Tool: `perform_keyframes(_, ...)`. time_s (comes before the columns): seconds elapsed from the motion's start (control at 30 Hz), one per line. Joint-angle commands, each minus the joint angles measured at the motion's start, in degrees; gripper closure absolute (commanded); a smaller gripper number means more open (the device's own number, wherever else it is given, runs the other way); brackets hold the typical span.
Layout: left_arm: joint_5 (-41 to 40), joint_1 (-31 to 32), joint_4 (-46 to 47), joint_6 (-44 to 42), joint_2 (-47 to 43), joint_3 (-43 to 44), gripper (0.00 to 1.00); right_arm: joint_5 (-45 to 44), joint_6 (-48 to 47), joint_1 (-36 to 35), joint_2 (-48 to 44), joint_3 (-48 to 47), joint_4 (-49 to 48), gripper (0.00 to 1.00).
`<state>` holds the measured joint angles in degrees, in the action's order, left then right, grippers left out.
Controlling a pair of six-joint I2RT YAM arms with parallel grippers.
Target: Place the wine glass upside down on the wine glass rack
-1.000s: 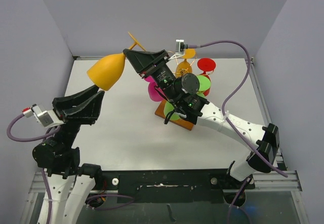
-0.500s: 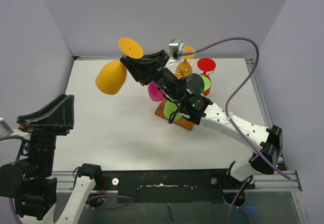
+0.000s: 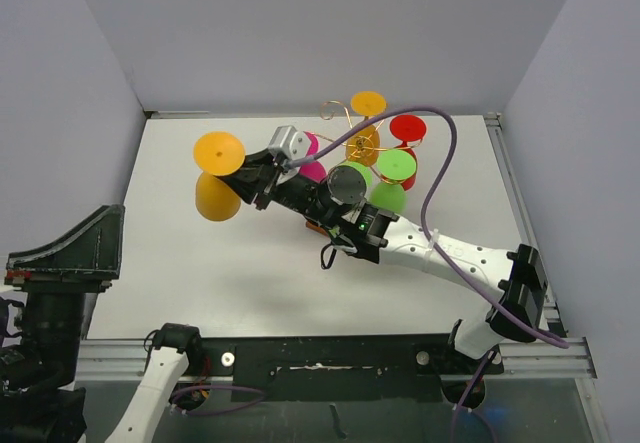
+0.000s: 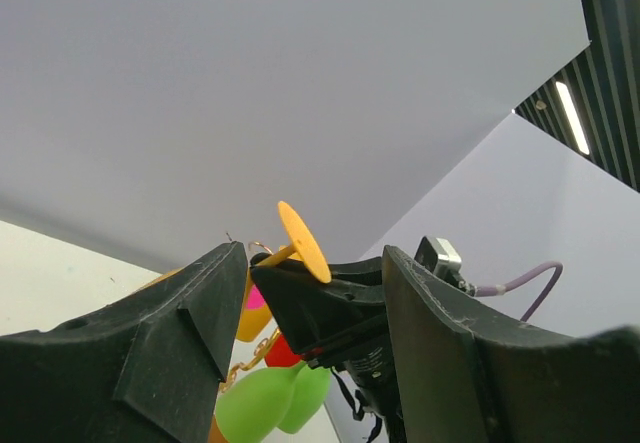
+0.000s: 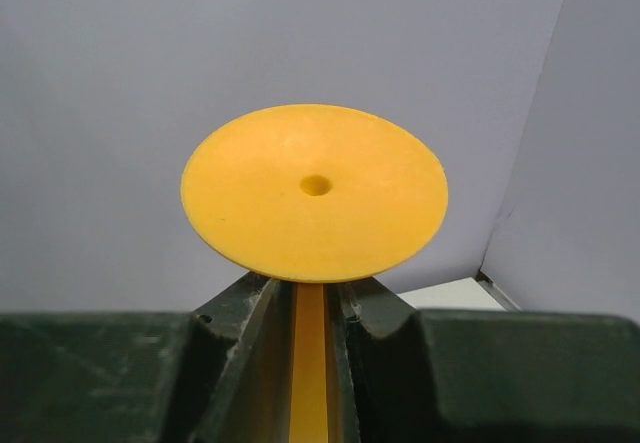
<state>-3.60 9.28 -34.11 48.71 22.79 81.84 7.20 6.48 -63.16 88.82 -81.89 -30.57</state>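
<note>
**Orange glass held foot-up beside the rack, not on it**

Orange plastic is what the right gripper (image 5: 309, 308) holds. Its two fingers are pressed against the stem of the wine glass (image 3: 216, 197), just under the round foot. The glass is turned over, foot up and bowl down. It hangs over the white table (image 3: 180, 273) to the left of the wine glass rack (image 3: 338, 113) and is not hooked on any arm.

From above, the gripper covers the stem. The right wrist camera shows only the foot and a strip of stem, and the bowl is out of its view. The rack's wooden base is almost wholly hidden behind the right arm. Its gold curls show mainly at the top.

Glasses in four colours hang on the rack: orange, red, green and pink. They overlap each other and the arm, so no sure count can be made.

The left gripper (image 4: 312, 268) is held high at the near left corner, partly cut off by the frame edge. Its fingers are spread wide with nothing between them.

There is one held glass, one rack, two arms and two grippers.
</note>
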Motion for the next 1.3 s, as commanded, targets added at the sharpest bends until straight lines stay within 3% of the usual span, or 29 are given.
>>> perform_keyframes(0.0, 2.6, 0.1, -0.1, 4.2, 2.2, 1.1, 0.44, 0.9, -7.3, -0.3, -1.4, 1.9, -1.3, 1.0)
perform_keyframes(0.3, 9.3, 0.2, 8.1, 11.5, 1.2, -6.2, 0.43, 2.9, -12.9, -1.4, -3.2, 4.9, 0.7, 1.0)
perform_keyframes(0.67, 10.7, 0.3, 9.3, 15.5, 2.1, -14.0, 0.4, 8.3, -14.1, -2.1, -3.7, 5.3, 0.7, 1.0)
perform_keyframes(0.83, 9.3, 0.3, 8.8, 17.1, 3.5, -16.4, 0.51, 10.5, -13.4, -2.1, -3.9, 5.4, 0.0, 1.0)
perform_keyframes(1.27, 14.3, 0.3, 11.8, 19.1, 4.3, -20.0, 0.76, 11.8, -12.3, -2.0, -3.3, 4.9, -0.6, 1.0)
